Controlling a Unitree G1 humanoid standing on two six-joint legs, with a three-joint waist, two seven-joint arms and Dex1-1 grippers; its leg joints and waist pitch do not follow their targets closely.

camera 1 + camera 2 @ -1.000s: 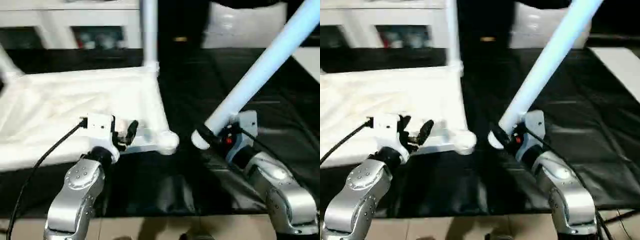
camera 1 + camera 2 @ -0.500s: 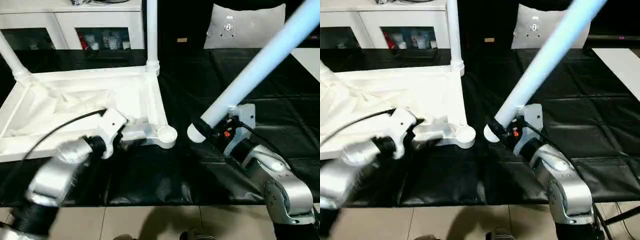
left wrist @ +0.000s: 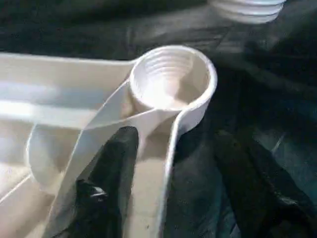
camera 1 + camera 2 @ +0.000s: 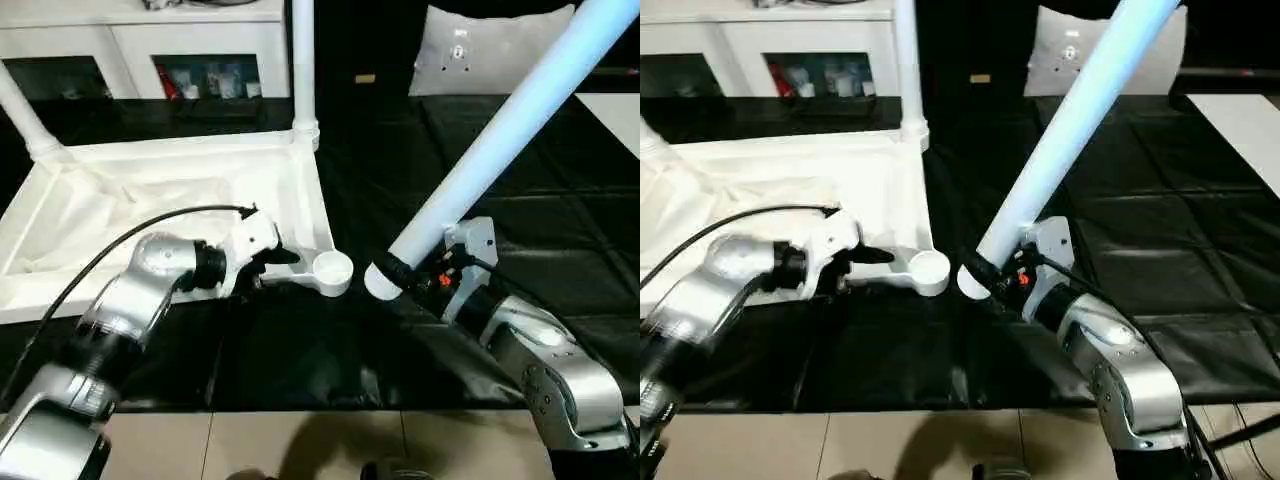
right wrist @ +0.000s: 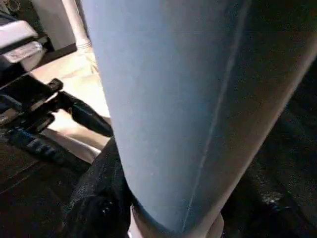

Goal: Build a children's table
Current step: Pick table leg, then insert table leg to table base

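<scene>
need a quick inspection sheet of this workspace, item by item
surface: black sheet, wrinkled.
job's things: white plastic table top lying underside up; two white legs standing in its far sockets; near threaded corner socket empty.
clutter: nothing seen.
grippers: left gripper straddles the top's rim beside the empty socket; right gripper holds a long white tapered leg, tilted, its lower end close to that socket.
cables: black cable over the left arm.
surroundings: white cabinet; grey cushion.
</scene>
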